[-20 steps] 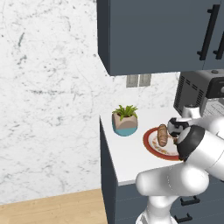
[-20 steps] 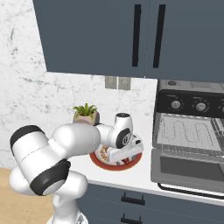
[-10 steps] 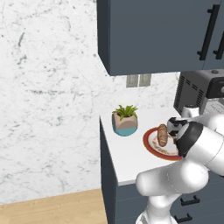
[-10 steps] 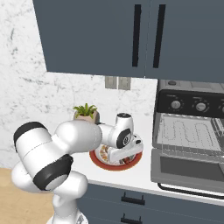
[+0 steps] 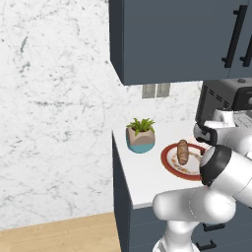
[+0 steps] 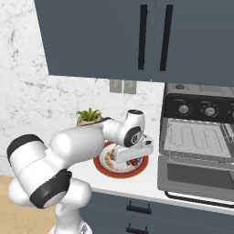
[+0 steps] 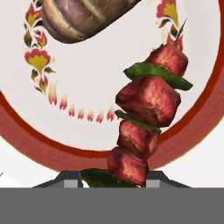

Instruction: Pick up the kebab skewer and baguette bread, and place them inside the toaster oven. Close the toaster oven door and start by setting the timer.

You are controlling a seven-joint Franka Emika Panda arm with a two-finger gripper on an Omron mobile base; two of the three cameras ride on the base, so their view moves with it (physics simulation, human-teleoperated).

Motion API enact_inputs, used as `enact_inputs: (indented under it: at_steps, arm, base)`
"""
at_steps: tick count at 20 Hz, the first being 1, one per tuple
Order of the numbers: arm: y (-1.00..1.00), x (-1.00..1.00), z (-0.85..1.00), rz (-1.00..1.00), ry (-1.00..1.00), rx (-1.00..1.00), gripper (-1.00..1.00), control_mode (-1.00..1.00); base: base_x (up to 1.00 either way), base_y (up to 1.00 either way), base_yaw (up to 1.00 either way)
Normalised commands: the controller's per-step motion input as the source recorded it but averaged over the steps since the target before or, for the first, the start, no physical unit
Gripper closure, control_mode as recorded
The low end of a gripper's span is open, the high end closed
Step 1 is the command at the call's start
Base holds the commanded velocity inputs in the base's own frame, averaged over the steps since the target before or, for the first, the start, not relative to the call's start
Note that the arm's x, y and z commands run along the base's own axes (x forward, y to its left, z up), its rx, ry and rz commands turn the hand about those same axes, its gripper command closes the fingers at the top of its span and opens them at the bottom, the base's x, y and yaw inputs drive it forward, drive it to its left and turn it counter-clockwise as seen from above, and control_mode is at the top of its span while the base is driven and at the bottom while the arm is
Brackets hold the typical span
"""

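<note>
The kebab skewer (image 7: 146,120), red meat chunks with green pepper, is held just above the right part of a red-rimmed plate (image 7: 52,144). Its lower end sits between the fingertips of my gripper (image 7: 113,180), which is shut on it. The baguette bread (image 7: 83,17) lies further along the same plate (image 5: 170,160), where it shows as a tan loaf (image 5: 182,151). From the right, my gripper (image 6: 134,161) points down onto the plate (image 6: 103,165). The toaster oven (image 6: 201,107) stands just right of the plate, and its door (image 6: 196,176) hangs open and flat, showing the wire rack.
A potted plant (image 5: 141,135) stands on the counter left of the plate, near the wall. Dark upper cabinets (image 6: 137,36) hang over the counter. The counter's left end (image 5: 120,167) drops off to the wooden floor.
The jaws have closed in from wide open onto the skewer's end. The hand has risen a little from the plate and moved slightly right, toward the toaster oven.
</note>
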Motion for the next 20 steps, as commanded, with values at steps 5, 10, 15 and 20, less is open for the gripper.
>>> enact_inputs:
  at_steps: [5,10,15,20]
  arm:
    - [0.04,-0.39,0.98,-0.13,0.02,0.05,1.0,-1.0]
    - [-0.26,-0.27,0.74,-0.24,0.0,0.01,1.0,-1.0]
    - [-0.34,0.0,0.47,-0.43,0.0,0.0,1.0,-1.0]
    - [-0.92,-0.09,0.32,-0.35,-0.01,0.03,1.0,-1.0]
  base:
    - [0.0,0.0,0.0]
    - [0.0,0.0,0.0]
    - [0.0,0.0,0.0]
    - [0.0,0.0,0.0]
